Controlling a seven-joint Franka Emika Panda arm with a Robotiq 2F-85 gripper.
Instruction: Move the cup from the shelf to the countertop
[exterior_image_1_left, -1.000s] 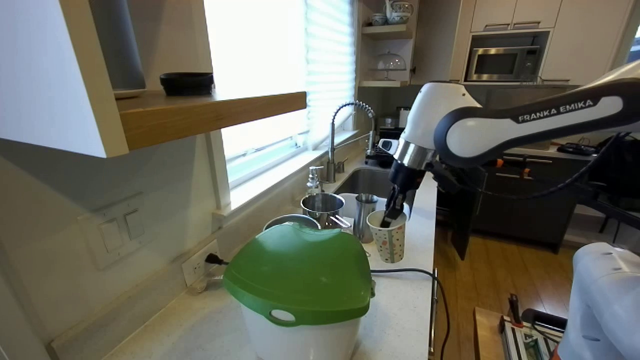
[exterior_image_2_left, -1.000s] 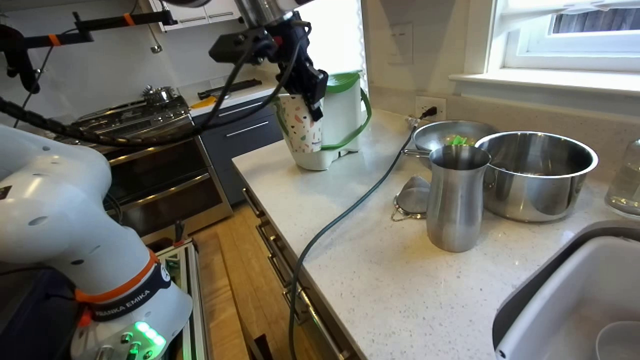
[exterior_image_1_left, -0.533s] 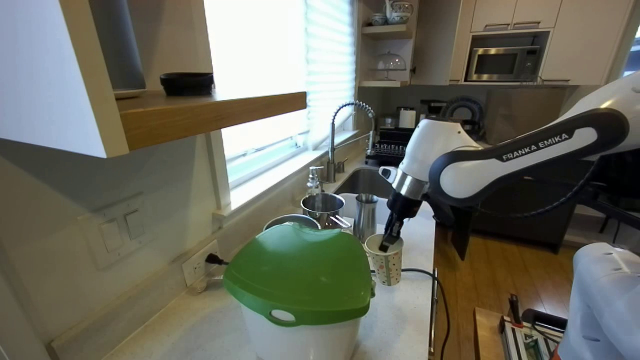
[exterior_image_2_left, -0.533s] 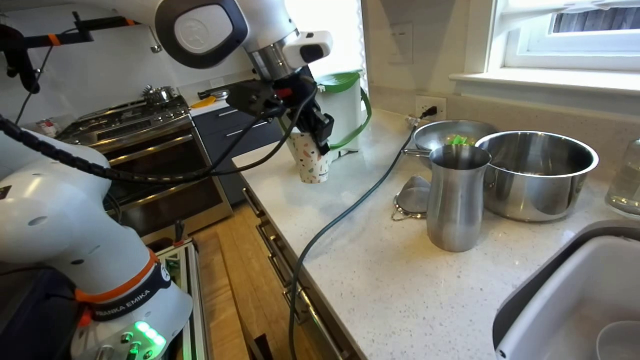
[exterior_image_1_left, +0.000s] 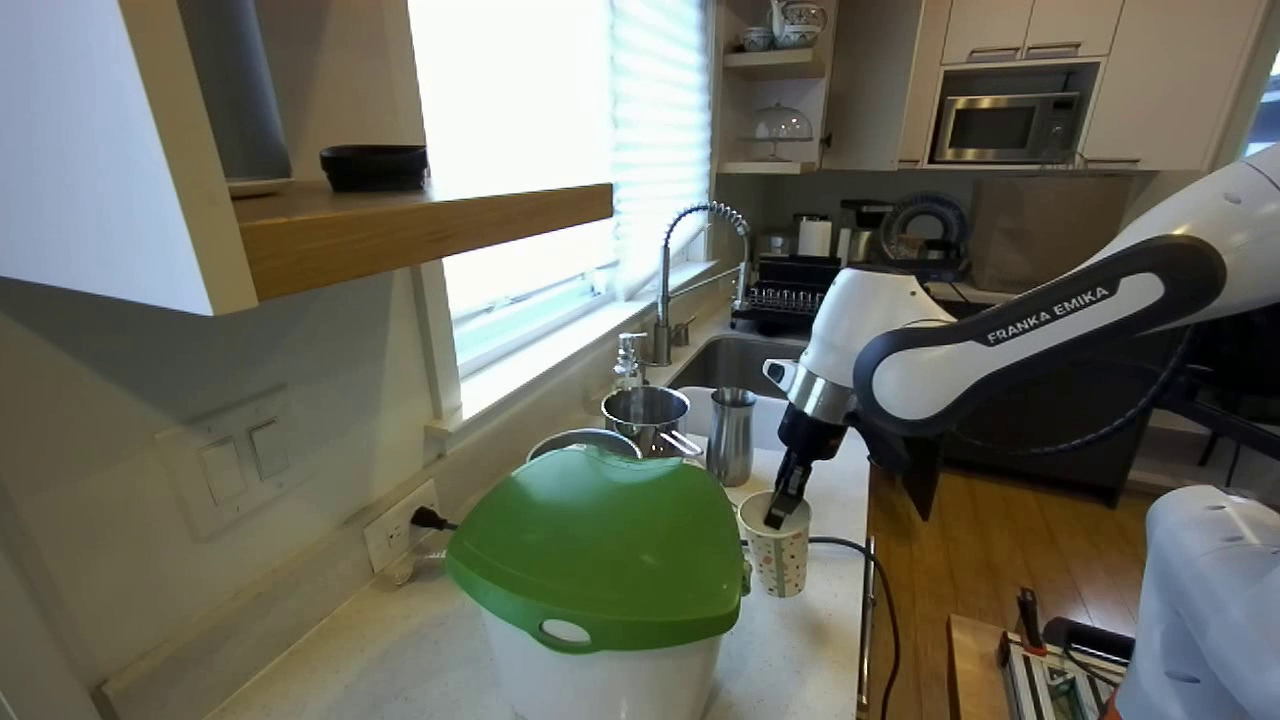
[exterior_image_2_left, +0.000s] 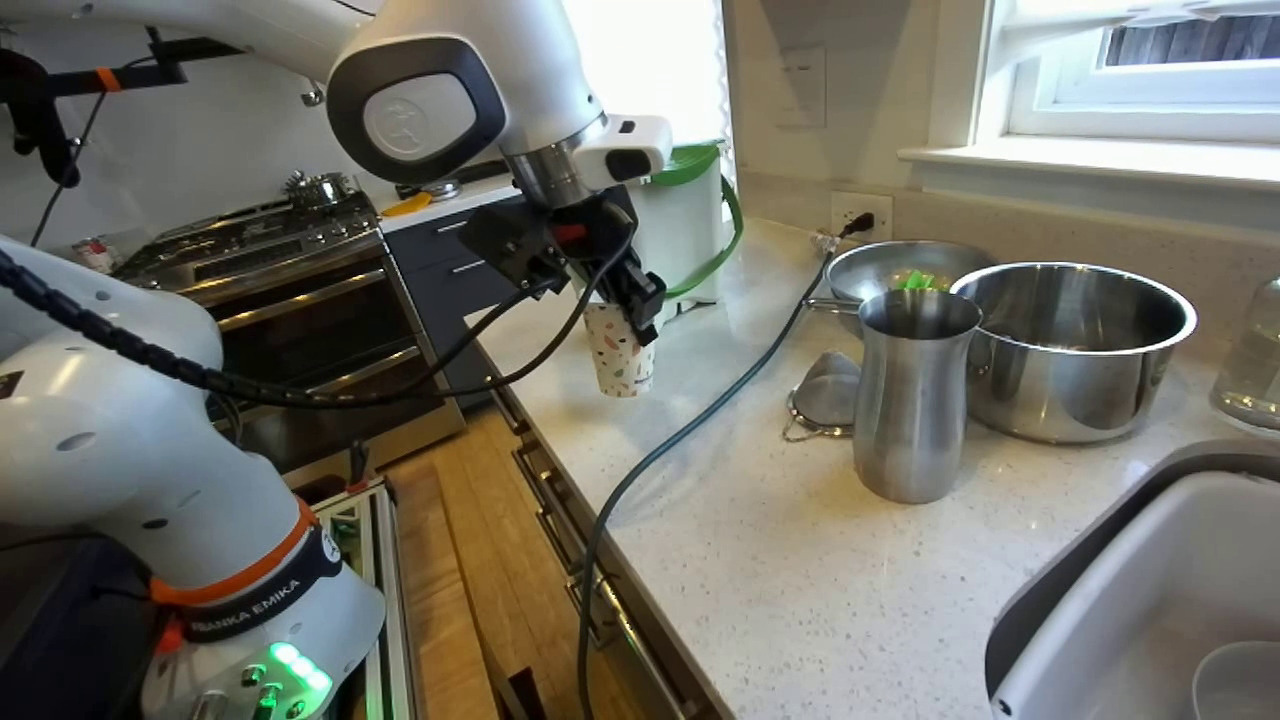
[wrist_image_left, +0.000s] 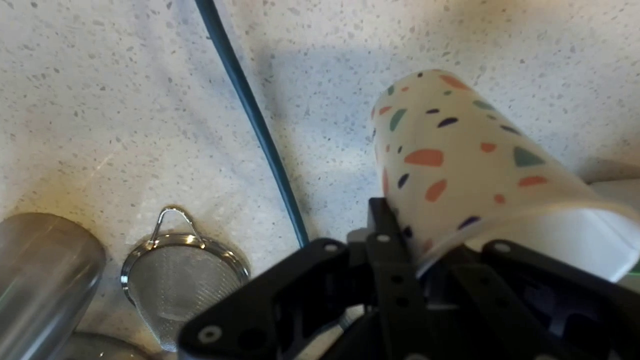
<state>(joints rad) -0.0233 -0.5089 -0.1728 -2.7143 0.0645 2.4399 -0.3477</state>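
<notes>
Paper cup (exterior_image_1_left: 782, 562), tapered and confetti-flecked: in an exterior view it is near upright, low at the countertop (exterior_image_1_left: 400, 660), near the green-lidded bin (exterior_image_1_left: 600, 560) and well apart from the wooden shelf (exterior_image_1_left: 430, 232), where a black shallow dish (exterior_image_1_left: 373, 168) sits. Gripper (exterior_image_1_left: 783, 510) clamped on the cup's wall at the rim, one finger inside. Likely reason: a thin wall needs little spread, and this hold leaves the base free to land first. In an exterior view the outer finger shows against the flecked side. Cup is on the bin's side of the power cable (exterior_image_2_left: 690, 440), probably so the base avoids it, and well apart from the steel tumbler (exterior_image_2_left: 912, 410) and steel pot (exterior_image_2_left: 1060, 390). Base contact with the surface: cannot tell. In the wrist view the rim passes between the fingers, wall pinched, base farther off than the rim; mesh strainer (wrist_image_left: 180, 285) and cable both apart from the cup. Judged stage: placing, nearly done. Next move should be to confirm the base sits flat, then part the fingers and lift straight up; a sideways exit could catch the inner finger on the rim and tip so light a cup.
</notes>
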